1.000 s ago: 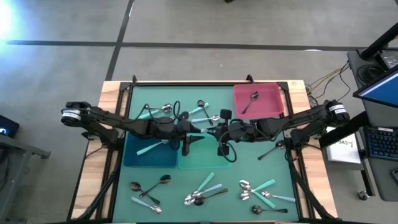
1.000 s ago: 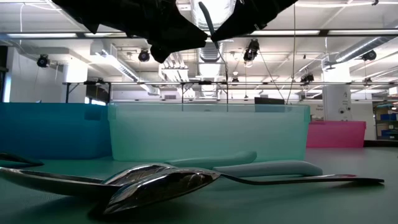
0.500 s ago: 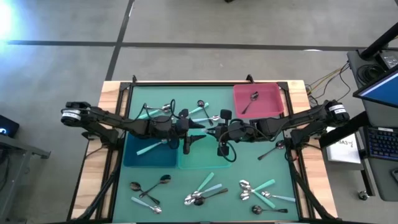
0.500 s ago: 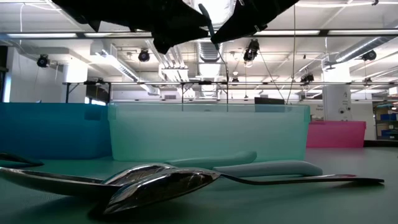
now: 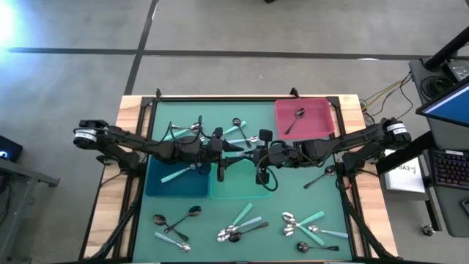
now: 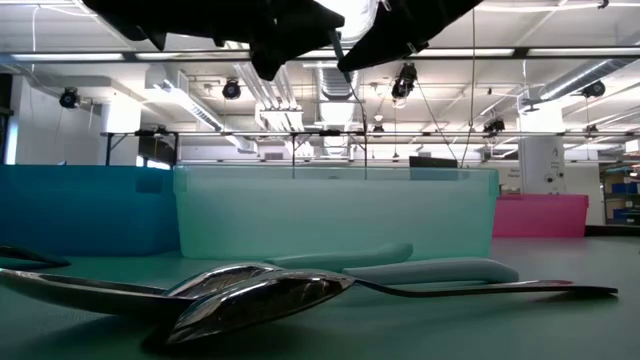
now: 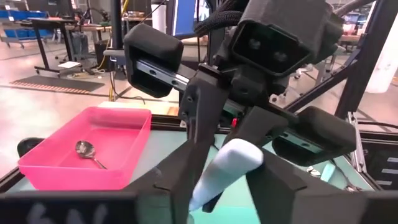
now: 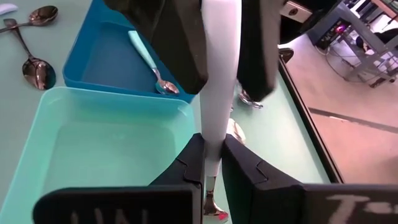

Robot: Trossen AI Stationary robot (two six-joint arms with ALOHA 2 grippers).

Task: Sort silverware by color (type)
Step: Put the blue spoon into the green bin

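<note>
Both arms meet above the middle of the tabletop (image 5: 322,198), over the far rim of the teal bin (image 5: 238,189), with the blue bin (image 5: 174,183) beside it and bare mat in front before the loose spoons (image 5: 238,233) near the front edge. The right pincer (image 5: 253,156) is pressed together on a pale-handled spoon (image 8: 217,93). The spoon's long axis runs straight out toward the left pincer (image 5: 229,154), whose fingers (image 7: 186,168) flank the handle's free end; whether they press it I cannot tell.
</note>
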